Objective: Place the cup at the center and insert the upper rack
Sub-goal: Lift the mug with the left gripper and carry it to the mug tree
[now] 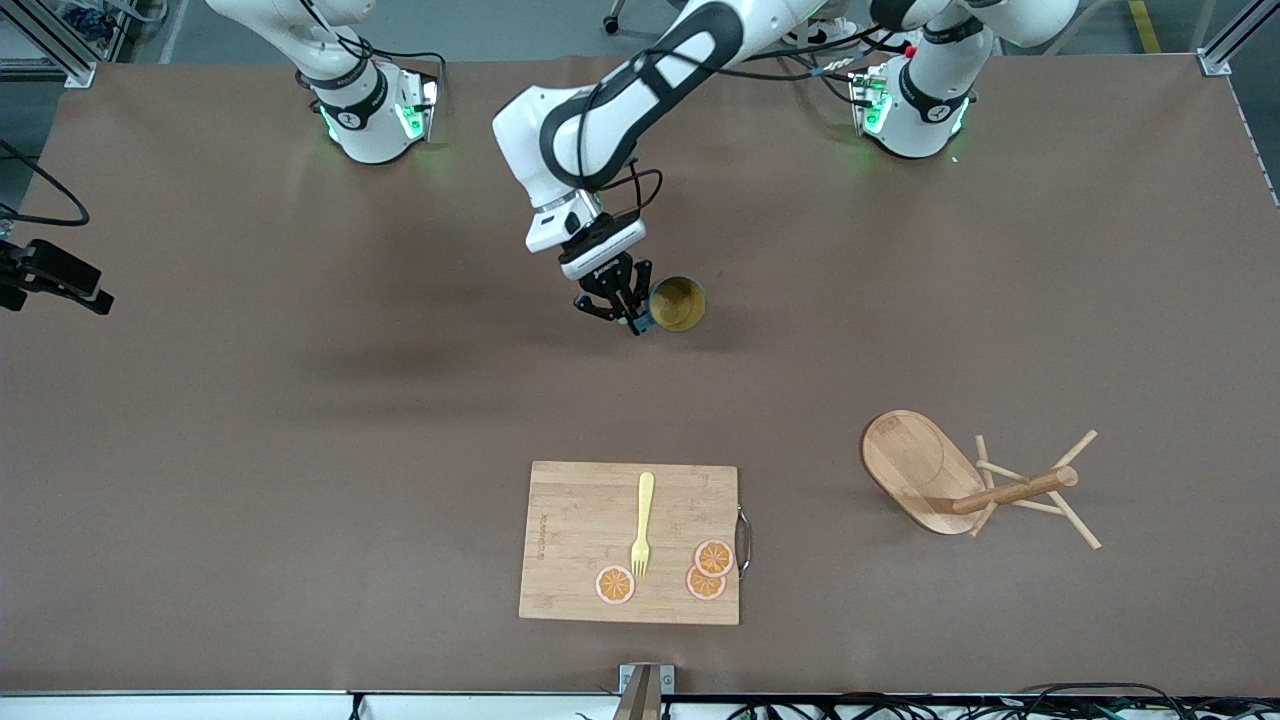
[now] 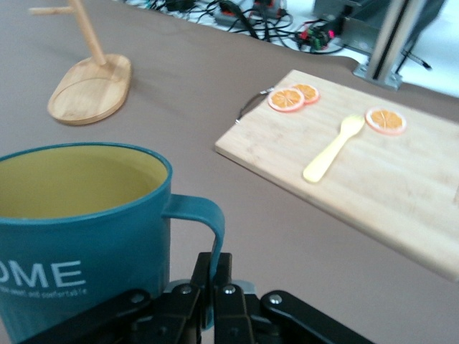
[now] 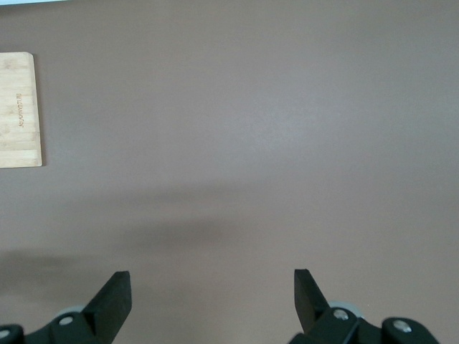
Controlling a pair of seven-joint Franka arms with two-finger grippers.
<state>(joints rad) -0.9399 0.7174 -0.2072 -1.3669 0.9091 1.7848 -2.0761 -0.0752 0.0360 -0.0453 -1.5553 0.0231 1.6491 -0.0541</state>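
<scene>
The dark teal cup (image 1: 678, 303) with a yellowish inside is near the middle of the table; I cannot tell whether it touches the table. My left gripper (image 1: 634, 318) is shut on its side handle, as the left wrist view shows (image 2: 213, 276) beside the cup (image 2: 79, 229). The wooden mug tree (image 1: 960, 485) is toward the left arm's end, nearer the front camera than the cup. In the left wrist view it (image 2: 90, 86) stands on its oval base. My right gripper (image 3: 211, 287) is open and empty over bare table; it is partly in the front view, at the left edge.
A rectangular wooden cutting board (image 1: 580, 540) lies near the front edge, with a yellow fork (image 1: 642, 525) and three orange slices (image 1: 615, 584) on it. A corner of the board shows in the right wrist view (image 3: 18, 107). Cables run along the front edge.
</scene>
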